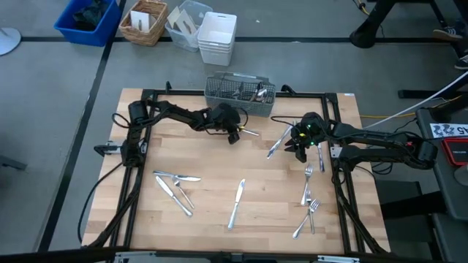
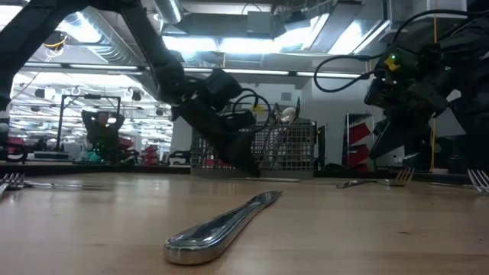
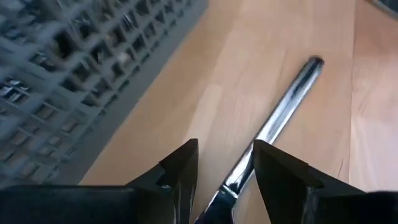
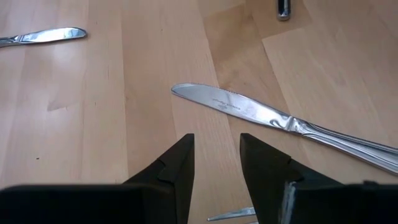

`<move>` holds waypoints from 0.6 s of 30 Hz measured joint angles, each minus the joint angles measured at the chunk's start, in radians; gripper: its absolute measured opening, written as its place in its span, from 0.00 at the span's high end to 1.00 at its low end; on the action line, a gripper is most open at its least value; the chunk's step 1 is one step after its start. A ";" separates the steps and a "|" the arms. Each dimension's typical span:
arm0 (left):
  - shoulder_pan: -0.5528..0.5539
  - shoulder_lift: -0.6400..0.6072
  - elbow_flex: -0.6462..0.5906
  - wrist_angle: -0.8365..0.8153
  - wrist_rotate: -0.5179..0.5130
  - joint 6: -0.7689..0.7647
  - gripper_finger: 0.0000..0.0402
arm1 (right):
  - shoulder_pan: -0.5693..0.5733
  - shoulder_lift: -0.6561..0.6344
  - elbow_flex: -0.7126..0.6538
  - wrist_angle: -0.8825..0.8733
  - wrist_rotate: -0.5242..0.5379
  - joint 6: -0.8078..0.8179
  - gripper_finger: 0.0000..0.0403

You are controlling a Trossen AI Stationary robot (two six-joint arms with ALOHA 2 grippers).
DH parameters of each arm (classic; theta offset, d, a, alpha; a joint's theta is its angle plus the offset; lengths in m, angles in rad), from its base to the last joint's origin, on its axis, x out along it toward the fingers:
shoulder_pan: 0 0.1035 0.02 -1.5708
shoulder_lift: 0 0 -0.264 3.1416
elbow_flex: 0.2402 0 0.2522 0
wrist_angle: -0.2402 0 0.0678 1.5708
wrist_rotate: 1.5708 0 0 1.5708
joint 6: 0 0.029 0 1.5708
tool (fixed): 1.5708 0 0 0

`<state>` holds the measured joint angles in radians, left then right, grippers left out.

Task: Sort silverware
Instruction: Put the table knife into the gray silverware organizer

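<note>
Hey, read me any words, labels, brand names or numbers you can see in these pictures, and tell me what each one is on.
No text reads clearly.
Knife blade, right wrist view: a fine engraved maker's mark, too small to read.
White tag at the right edge, high view: dark characters, too blurred to read.
Wire caddy, bins and wooden table: no lettering shows.

Grey floor (image 1: 44, 146) with blue bin (image 1: 88, 20) and wicker basket (image 1: 143, 22).
</note>
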<state>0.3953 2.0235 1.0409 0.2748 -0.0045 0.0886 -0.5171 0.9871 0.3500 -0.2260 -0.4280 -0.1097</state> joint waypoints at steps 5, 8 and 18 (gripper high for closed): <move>0.000 -0.004 0.045 -0.131 0.012 0.032 0.65 | 0.000 0.000 0.000 -0.001 0.009 0.000 0.67; 0.003 -0.006 0.046 -0.156 0.012 0.031 0.65 | 0.000 0.000 0.000 0.000 0.010 0.000 0.67; 0.006 -0.012 0.049 -0.292 0.026 -0.010 0.65 | 0.000 0.000 0.000 -0.002 0.017 -0.001 0.67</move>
<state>0.4013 2.0113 1.0897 -0.0170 0.0213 0.0789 -0.5172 0.9871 0.3500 -0.2279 -0.4112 -0.1104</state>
